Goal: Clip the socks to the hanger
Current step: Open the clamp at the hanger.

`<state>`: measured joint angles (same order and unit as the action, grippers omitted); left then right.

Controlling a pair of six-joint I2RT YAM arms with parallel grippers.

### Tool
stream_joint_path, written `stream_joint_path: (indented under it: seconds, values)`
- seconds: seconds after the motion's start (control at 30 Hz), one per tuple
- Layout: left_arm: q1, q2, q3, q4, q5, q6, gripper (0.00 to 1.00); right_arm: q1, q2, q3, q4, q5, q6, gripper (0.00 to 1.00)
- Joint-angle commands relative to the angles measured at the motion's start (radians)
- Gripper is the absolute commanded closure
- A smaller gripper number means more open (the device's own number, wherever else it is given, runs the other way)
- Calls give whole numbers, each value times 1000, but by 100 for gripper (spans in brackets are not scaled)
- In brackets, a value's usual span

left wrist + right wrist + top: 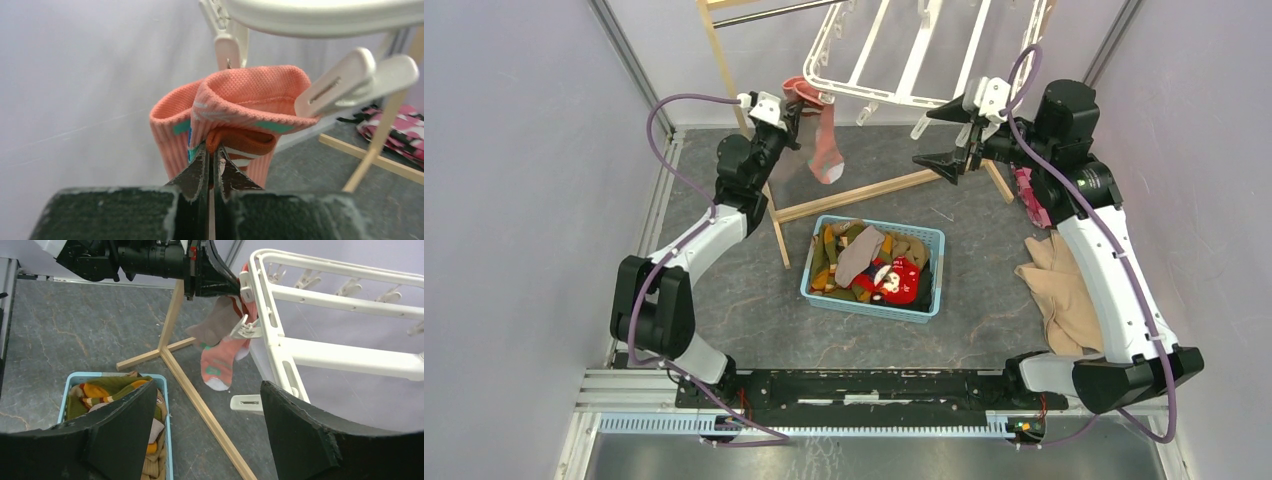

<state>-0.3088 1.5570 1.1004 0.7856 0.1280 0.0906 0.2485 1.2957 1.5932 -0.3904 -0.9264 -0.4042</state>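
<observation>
Sock: knitted cloth, ribbed, matt, as I see it.
Hanger: smooth white plastic, slight sheen.
Stand: bare pale wood, matt.
Basket: light blue plastic, I'd say.
Table: dark, mottled, stone-like, matt.
Left gripper: fingers black, rough, scuffed.

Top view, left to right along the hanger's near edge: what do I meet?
In order: left fingers, shut on the sock → sock, hanging from the hanger → right fingers, open → camo cloth. The basket is left out because it spans several of these.
</observation>
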Motion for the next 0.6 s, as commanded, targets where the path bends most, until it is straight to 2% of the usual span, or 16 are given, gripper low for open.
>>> stream_joint_path:
  seconds: [0.0, 0.23, 0.57]
  values:
    - [0, -64, -72, 51, 114, -101, 98, -3, -32, -2, 17, -48, 21, 18]
    - [1, -178, -274, 83, 189, -223, 98, -6, -38, -39, -6, -54, -2, 18]
    - [-1, -306, -383, 79, 315, -346, 98, -9, -45, -53, -31, -46, -26, 19]
